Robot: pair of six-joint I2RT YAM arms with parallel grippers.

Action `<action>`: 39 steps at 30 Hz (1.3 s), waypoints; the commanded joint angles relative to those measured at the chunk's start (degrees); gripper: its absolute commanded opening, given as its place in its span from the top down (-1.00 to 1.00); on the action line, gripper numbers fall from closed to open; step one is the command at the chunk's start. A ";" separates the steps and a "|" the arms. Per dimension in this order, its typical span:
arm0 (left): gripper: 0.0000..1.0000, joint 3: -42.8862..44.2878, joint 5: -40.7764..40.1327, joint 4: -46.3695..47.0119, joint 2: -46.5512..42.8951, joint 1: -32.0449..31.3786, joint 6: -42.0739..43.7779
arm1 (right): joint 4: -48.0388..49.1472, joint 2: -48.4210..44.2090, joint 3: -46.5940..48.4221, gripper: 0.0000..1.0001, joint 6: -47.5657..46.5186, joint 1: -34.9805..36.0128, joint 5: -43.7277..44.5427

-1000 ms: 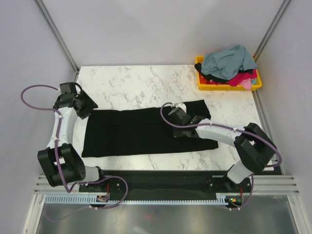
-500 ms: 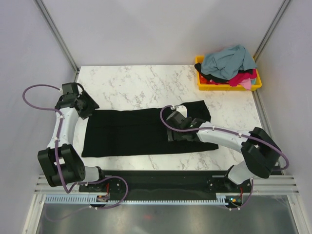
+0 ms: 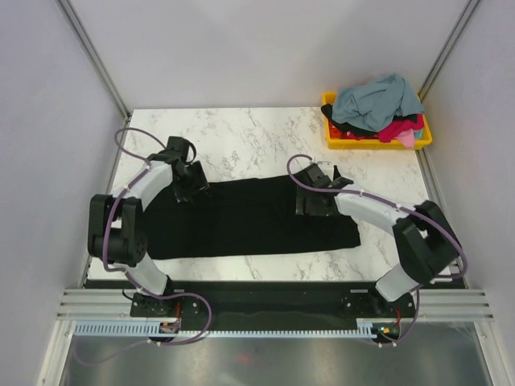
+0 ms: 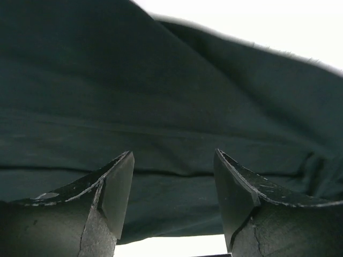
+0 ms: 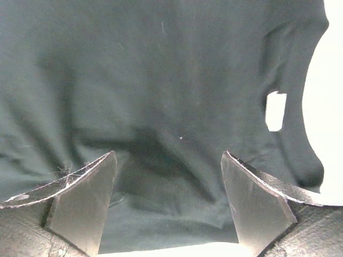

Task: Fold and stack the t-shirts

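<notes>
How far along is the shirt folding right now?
Done: the black t-shirt looks folded lengthwise into a band on the table. In hand: nothing; left gripper and right gripper stand open above it. Left: its cross folds, plus the shirts heaped in the yellow bin.

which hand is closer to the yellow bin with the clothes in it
Right. The right hand hangs open over the right end of the black shirt, the end nearest the yellow bin. The left hand is over the shirt's left end, much farther from the bin.

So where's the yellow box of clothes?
In the top view, the yellow plastic bin sits in the far right corner of the white marble table, beyond the flat black cloth t-shirt.
</notes>
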 commanded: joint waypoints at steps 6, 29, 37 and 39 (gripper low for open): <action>-0.38 4.22 -1.06 -3.20 9.41 -2.61 -0.96 | 1.85 14.39 7.29 -0.72 -0.89 -0.97 -11.30; -0.34 -14.50 22.38 6.11 7.40 -17.89 -16.67 | 9.31 75.39 88.78 -0.89 3.93 -11.68 -30.73; -0.36 -16.08 27.67 11.74 1.17 -26.52 -29.34 | 25.04 83.92 94.15 -0.90 12.46 -15.82 -30.39; -0.37 -16.69 29.42 14.71 0.46 -27.30 -32.58 | 29.59 85.23 94.33 -0.93 13.51 -16.08 -30.46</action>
